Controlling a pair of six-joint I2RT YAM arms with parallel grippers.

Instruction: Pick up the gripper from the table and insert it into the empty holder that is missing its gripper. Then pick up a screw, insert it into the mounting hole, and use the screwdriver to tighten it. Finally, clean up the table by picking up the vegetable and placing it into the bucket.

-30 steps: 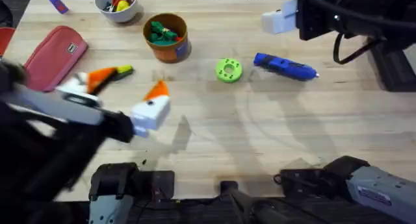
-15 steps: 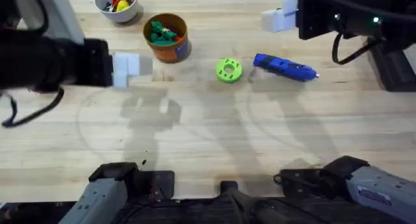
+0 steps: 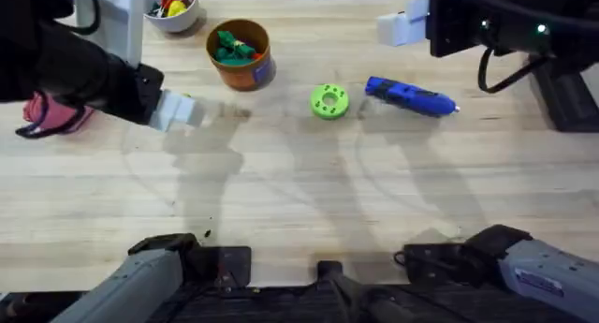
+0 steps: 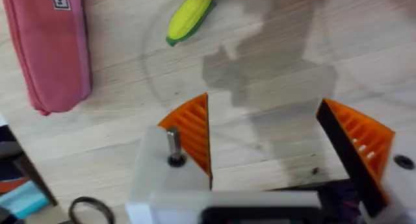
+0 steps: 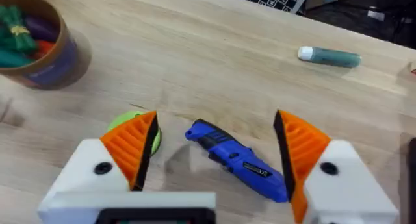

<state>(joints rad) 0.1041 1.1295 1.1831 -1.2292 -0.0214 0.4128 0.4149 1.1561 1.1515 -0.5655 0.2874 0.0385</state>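
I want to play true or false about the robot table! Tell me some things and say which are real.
1. The screwdriver lies on the table beside the green disc. True.
2. The right gripper is shut on the screwdriver. False: its jaws are open above it.
3. The corn lies on the table near the pink case. True.
4. The bucket is tipped over. False: it stands upright with toy vegetables inside.
5. The left gripper holds the corn. False: it is open and holds nothing.

The left gripper swings far and left, now hanging open over the corn.
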